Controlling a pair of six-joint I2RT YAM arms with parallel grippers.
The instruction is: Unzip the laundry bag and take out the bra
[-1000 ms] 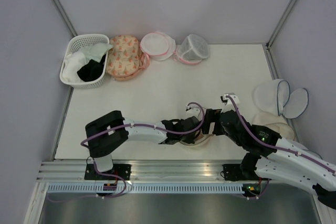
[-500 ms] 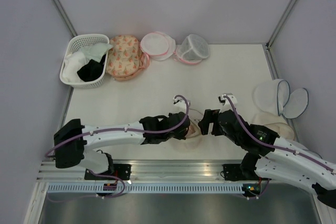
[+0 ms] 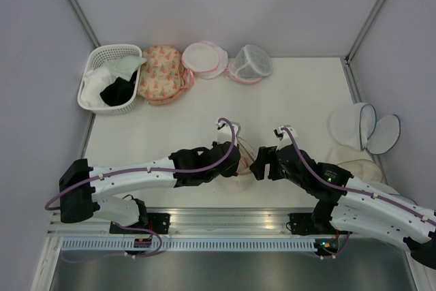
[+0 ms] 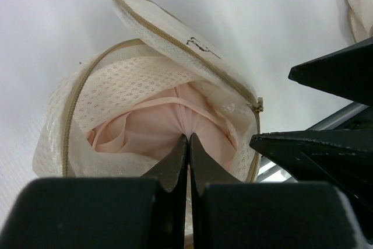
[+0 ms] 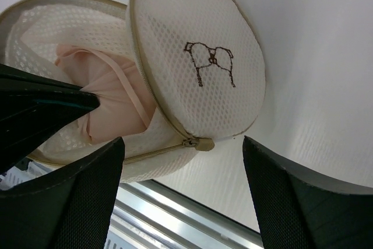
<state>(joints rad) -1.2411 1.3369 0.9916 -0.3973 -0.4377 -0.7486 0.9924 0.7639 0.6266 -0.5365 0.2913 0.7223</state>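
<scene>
The laundry bag [image 4: 145, 80] lies unzipped at the table's near edge, and it also shows in the top view [image 3: 240, 180]. Its lid with the black drawing [image 5: 198, 62] is flipped up. The pale pink bra [image 4: 154, 123] sits inside the opening and shows in the right wrist view [image 5: 108, 100]. My left gripper [image 4: 188, 139] is shut, pinching a fold of the bra at the bag's mouth; it shows from above [image 3: 238, 163]. My right gripper [image 5: 182, 161] is open and empty just beside the beige zip pull [image 5: 198, 143], to the right of the bag [image 3: 261, 166].
A white basket [image 3: 93, 76] with white and black garments stands at the back left. Next to it are a peach floral bag [image 3: 162, 73] and two pink-trimmed bags [image 3: 204, 59]. An open blue-trimmed bag [image 3: 364, 131] lies at the right. The metal rail [image 3: 225, 223] runs just in front of the bag.
Both grippers have shifted left along the near edge. The left arm's elbow has swung out to the left, and the left gripper has drawn back over the bag.
</scene>
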